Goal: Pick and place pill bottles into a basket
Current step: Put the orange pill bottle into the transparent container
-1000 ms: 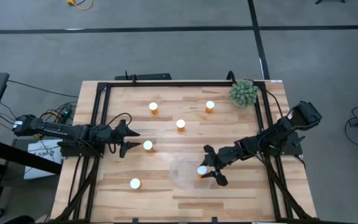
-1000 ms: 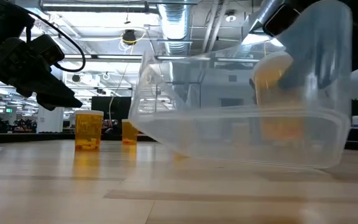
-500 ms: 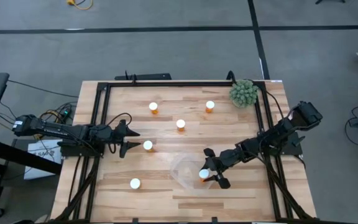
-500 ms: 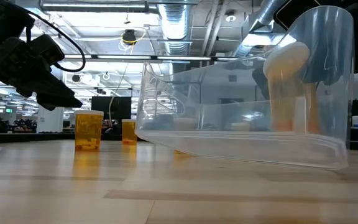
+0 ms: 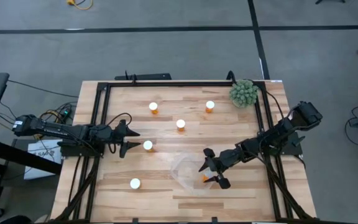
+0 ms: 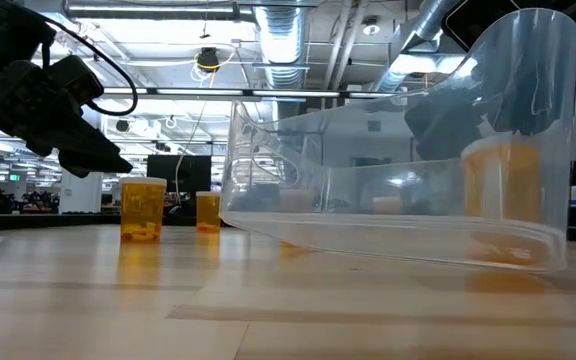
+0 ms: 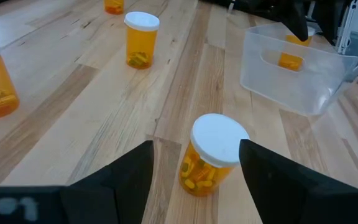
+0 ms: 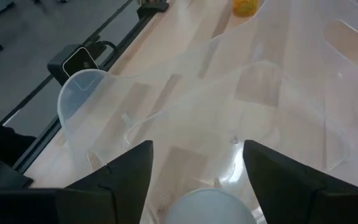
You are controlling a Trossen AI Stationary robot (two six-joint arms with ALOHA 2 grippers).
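Observation:
Five orange pill bottles with white caps stand on the table; one (image 5: 147,145) is just ahead of my left gripper (image 5: 132,140), which is open. In the left wrist view this bottle (image 7: 211,155) stands upright between the fingertips, untouched. A sixth bottle (image 6: 506,200) stands on the floor of the clear basket (image 5: 185,169), at its right end. My right gripper (image 5: 212,168) is open above it. Its white cap (image 8: 210,210) shows between the fingers in the right wrist view.
Other bottles stand at the far left (image 5: 153,107), far right (image 5: 210,106), middle (image 5: 181,124) and near left (image 5: 135,183). A green spiky plant ball (image 5: 243,93) sits at the far right corner. A black metal frame (image 5: 166,84) runs around the tabletop.
The bottle at my right gripper has come down inside the basket. It was high between the fingers, tilted on the way, and now stands upright on the basket floor. My right gripper has stayed nearly in place above it.

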